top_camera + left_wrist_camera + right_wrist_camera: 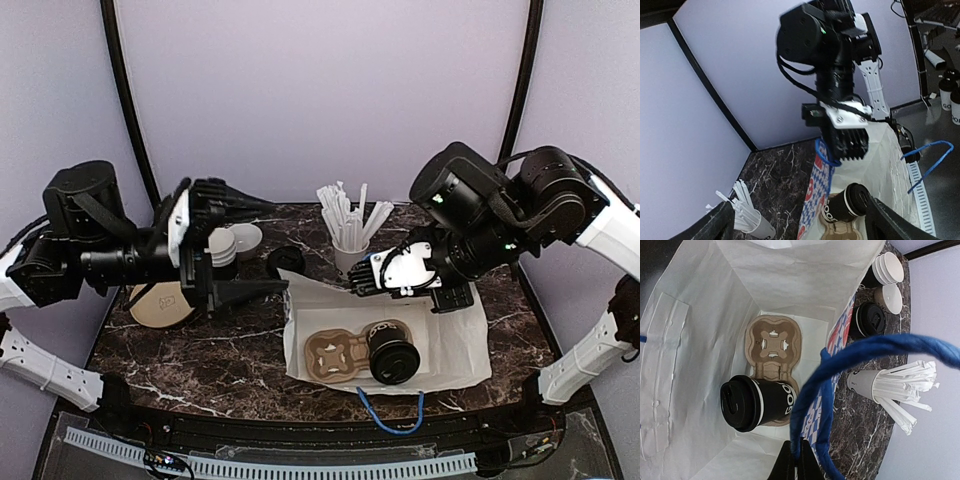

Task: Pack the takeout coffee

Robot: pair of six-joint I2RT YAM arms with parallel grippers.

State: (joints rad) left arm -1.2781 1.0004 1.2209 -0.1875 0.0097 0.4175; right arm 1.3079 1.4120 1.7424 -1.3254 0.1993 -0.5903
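The takeout coffee (392,355), a black cup with a black lid, lies on its side on a brown cup carrier (335,355) inside an open white paper bag (455,340). In the right wrist view the coffee (757,402) lies on the carrier (772,347) on the bag's floor. My right gripper (796,460) is shut on the bag's blue handle (860,352) and holds the far bag edge up (365,282). My left gripper (280,247) is open and empty, left of the bag. Its wrist view shows the coffee (847,202) between its spread fingers (802,212).
A white cup of wrapped straws (350,255) stands behind the bag. A low stack of black lids (285,262) and lidless cups (222,250) stand left of it. A tan disc (160,305) lies under the left arm. The bag's second blue handle (390,415) hangs over the front edge.
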